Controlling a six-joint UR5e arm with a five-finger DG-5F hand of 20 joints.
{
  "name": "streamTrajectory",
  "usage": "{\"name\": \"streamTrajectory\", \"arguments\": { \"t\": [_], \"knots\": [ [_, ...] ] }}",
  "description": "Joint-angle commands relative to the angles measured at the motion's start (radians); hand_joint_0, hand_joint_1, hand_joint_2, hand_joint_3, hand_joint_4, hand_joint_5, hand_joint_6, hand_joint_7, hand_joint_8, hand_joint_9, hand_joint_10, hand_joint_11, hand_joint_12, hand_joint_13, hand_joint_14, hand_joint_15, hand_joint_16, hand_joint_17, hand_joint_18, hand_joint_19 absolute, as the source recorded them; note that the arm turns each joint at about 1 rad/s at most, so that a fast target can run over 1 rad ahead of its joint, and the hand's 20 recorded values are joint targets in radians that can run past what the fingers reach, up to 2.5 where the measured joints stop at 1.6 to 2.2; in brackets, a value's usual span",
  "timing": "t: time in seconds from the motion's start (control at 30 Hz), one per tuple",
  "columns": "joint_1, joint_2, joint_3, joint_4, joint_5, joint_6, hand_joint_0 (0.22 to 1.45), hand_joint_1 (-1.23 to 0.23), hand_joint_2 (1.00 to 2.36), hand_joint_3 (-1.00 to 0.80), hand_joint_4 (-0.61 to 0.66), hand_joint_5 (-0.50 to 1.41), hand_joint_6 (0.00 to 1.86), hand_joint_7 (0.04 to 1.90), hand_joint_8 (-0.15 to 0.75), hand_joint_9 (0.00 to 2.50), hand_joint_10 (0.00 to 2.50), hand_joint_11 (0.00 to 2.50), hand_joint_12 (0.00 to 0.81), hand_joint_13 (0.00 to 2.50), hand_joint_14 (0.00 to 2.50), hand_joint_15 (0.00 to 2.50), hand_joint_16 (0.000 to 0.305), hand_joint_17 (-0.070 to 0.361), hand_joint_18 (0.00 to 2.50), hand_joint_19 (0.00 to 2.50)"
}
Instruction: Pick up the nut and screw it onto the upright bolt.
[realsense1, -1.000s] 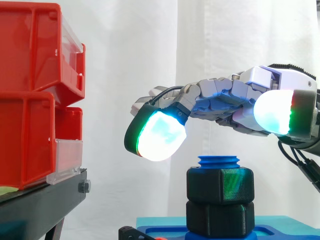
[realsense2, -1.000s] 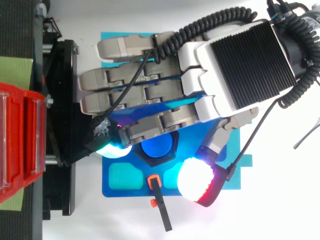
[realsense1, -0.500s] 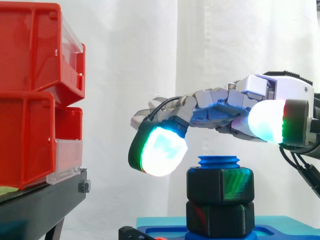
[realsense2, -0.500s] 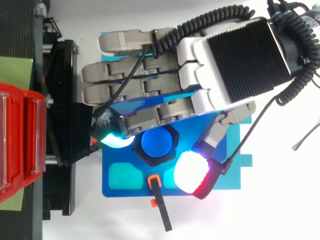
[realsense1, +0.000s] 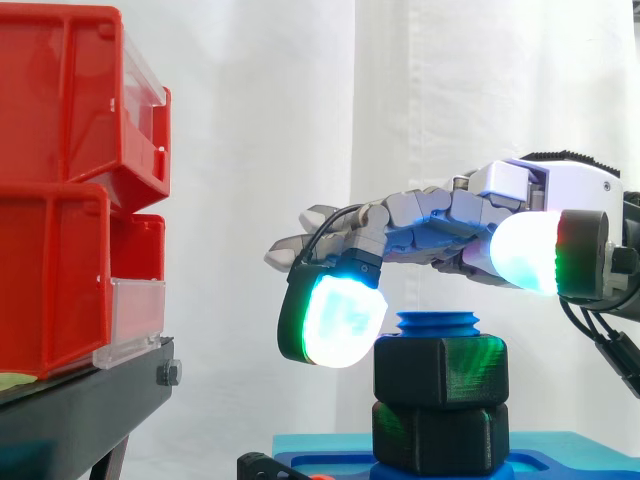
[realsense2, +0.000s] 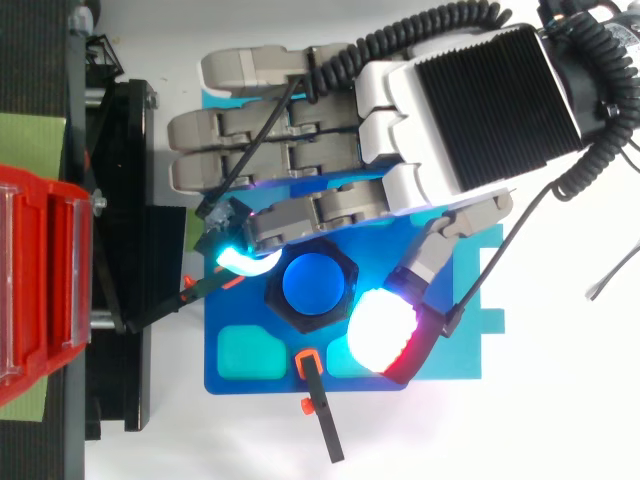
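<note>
A: Item one, the task's thing?
B: Upper nut (realsense1: 440, 370), black, hexagonal, on the upright blue bolt (realsense2: 313, 285). It sits directly on a lower nut (realsense1: 438, 438), and the bolt's top thread stands proud above it. All of it stands on a blue base plate (realsense2: 215, 380).

A: The hand?
B: Hand (realsense2: 470, 110), reaching over the bolt from 1 o'clock in the top view. Its fingers are spread and nearly straight, clamped on nothing. One glowing finger pad (realsense1: 335, 320) is just beside the upper nut's 10 o'clock corner. The thumb pad (realsense2: 380, 335) is near 4 o'clock and sits higher than the nut in the side view.

A: Edges, room?
B: A black stand (realsense2: 120, 200) with red bins (realsense1: 70, 180) borders the plate at 9 o'clock, close behind the finger pad. Toward 6 o'clock are teal pockets (realsense2: 247, 350) and a black tool with an orange collar (realsense2: 322, 415). A bare white surface (realsense2: 560, 400) lies at 3 o'clock.
</note>
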Motion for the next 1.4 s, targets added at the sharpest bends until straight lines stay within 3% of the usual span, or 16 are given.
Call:
{"name": "streamTrajectory", "arguments": {
  "t": [0.0, 0.53, 0.67, 0.87, 1.1, 1.23, 1.37],
  "knots": [
    [-0.003, 0.000, 0.000, 0.000, -0.001, -0.001, 0.49, -0.13, 1.00, -0.50, 0.23, -0.13, 0.50, 1.03, 0.241, 0.35, 0.00, 0.00, 0.334, 0.08, 0.00, 0.00, 0.043, 0.096, 0.00, 0.00],
    [-0.015, 0.000, -0.002, -0.001, -0.005, -0.001, 0.50, -0.22, 1.00, -0.50, 0.23, -0.01, 0.50, 1.36, 0.272, 0.63, 0.00, 0.00, 0.317, 0.26, 0.00, 0.00, 0.040, 0.089, 0.00, 0.00],
    [-0.029, 0.000, 0.000, -0.001, -0.008, -0.001, 0.50, -0.26, 1.00, -0.50, 0.19, 0.01, 0.53, 1.35, 0.275, 0.74, 0.00, 0.00, 0.307, 0.33, 0.00, 0.00, 0.037, 0.083, 0.00, 0.00],
    [-0.037, 0.000, 0.000, 0.004, -0.008, 0.000, 0.51, -0.29, 1.00, -0.50, 0.14, 0.03, 0.56, 1.30, 0.274, 0.92, 0.00, 0.00, 0.284, 0.45, 0.00, 0.00, 0.030, 0.068, 0.11, 0.00],
    [-0.037, 0.000, 0.000, 0.011, -0.010, 0.000, 0.51, -0.19, 1.00, -0.50, 0.08, 0.05, 0.57, 1.29, 0.255, 1.08, 0.00, 0.00, 0.253, 0.53, 0.00, 0.00, 0.026, 0.058, 0.20, 0.00],
    [-0.038, 0.002, 0.000, 0.013, -0.010, 0.000, 0.49, -0.07, 1.00, -0.50, 0.12, 0.05, 0.50, 1.40, 0.264, 1.04, 0.00, 0.00, 0.272, 0.50, 0.00, 0.00, 0.029, 0.066, 0.16, 0.00],
    [-0.040, 0.002, 0.000, 0.016, -0.015, 0.000, 0.49, -0.02, 1.00, -0.50, 0.18, 0.00, 0.50, 1.23, 0.265, 0.97, 0.00, 0.00, 0.288, 0.44, 0.00, 0.00, 0.034, 0.077, 0.07, 0.00]
  ]
}}
